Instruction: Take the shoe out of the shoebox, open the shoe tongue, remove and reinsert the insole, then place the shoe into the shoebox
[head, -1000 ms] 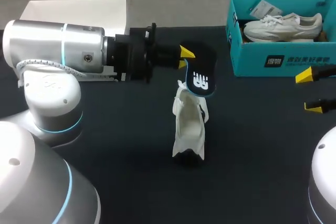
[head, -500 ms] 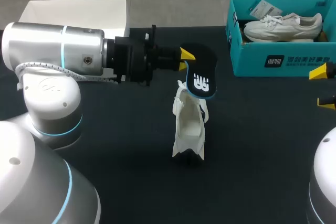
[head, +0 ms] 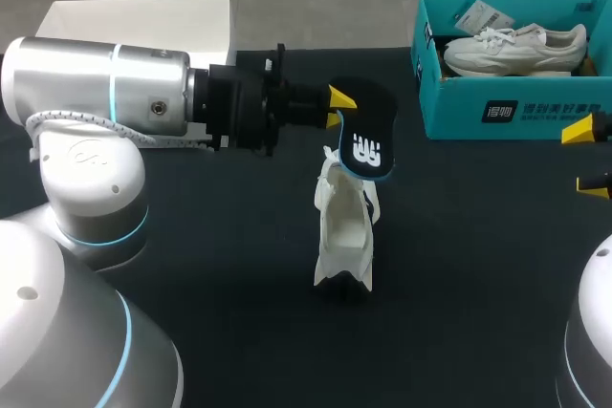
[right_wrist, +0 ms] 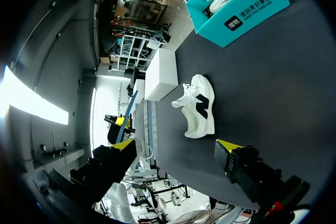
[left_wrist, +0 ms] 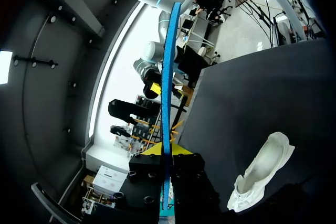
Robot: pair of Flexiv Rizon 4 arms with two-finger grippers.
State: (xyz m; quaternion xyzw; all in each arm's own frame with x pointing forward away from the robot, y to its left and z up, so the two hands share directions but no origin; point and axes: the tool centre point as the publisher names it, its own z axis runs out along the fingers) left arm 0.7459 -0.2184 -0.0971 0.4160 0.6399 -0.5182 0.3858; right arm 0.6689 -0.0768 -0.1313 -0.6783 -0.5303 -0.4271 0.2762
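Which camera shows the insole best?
The head view: the insole shows its flat face there, pinched in the left gripper. The left wrist view shows it only edge-on; the right wrist view shows only a small, far sliver.

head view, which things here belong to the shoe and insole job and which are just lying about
Part of the job:
insole, held in the left gripper
white shoe, out of its box
teal shoebox

Just lying about:
white box at the far left
second shoe inside the teal shoebox
paper tag beside that shoe
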